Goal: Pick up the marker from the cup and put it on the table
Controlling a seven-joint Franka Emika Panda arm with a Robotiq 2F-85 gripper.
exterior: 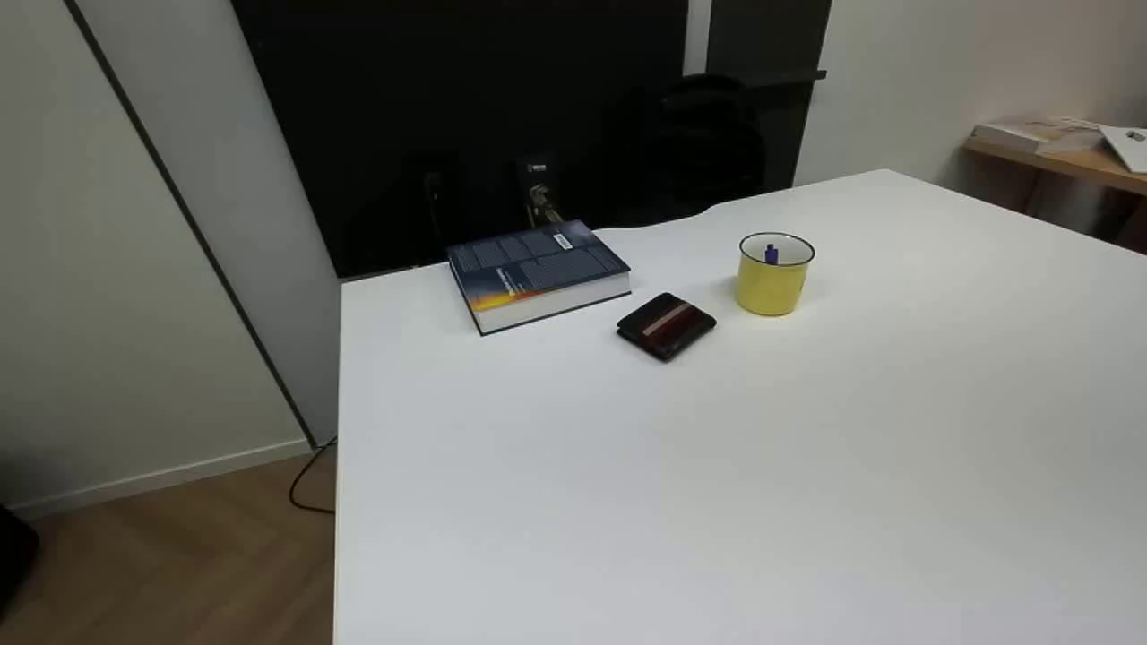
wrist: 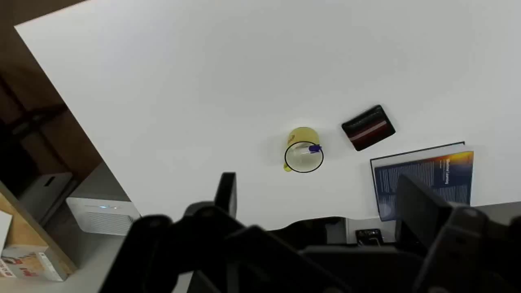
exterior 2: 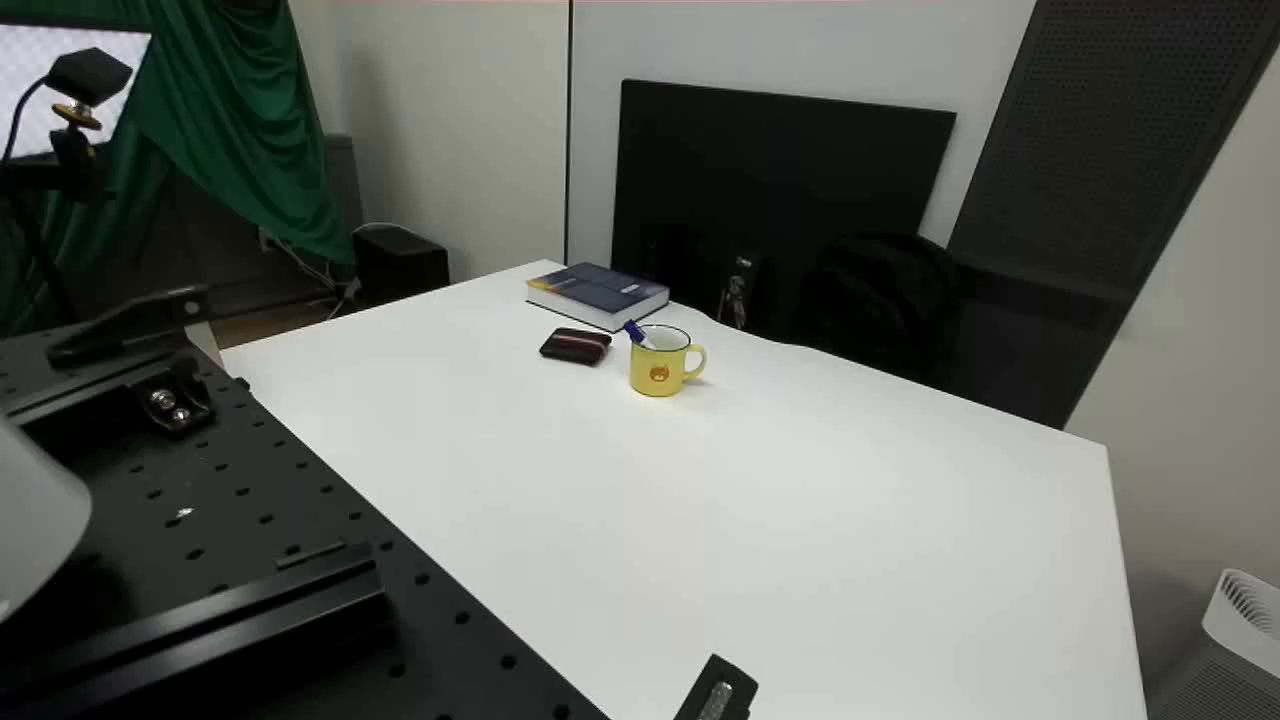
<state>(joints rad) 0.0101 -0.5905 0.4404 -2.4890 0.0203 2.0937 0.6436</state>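
The marker stands tilted in the cup, its dark blue cap sticking up at the rim. The marker shows in an exterior view (exterior 2: 637, 332), only its cap in an exterior view (exterior: 771, 254), and in the wrist view (wrist: 314, 149). The yellow cup (exterior: 769, 288) stands upright on the white table (exterior: 717, 502). The cup's handle and printed face show in an exterior view (exterior 2: 658, 375); it also shows in the wrist view (wrist: 304, 134). My gripper (wrist: 317, 189) is open and empty, above and apart from the cup. It is out of both exterior views.
A dark red and black wallet (exterior: 667, 326) lies beside the cup. A thick blue-grey book (exterior: 542, 273) lies at the table's back edge. A black perforated mounting plate (exterior 2: 300, 540) borders the table. A black panel (exterior 2: 770, 180) stands behind it.
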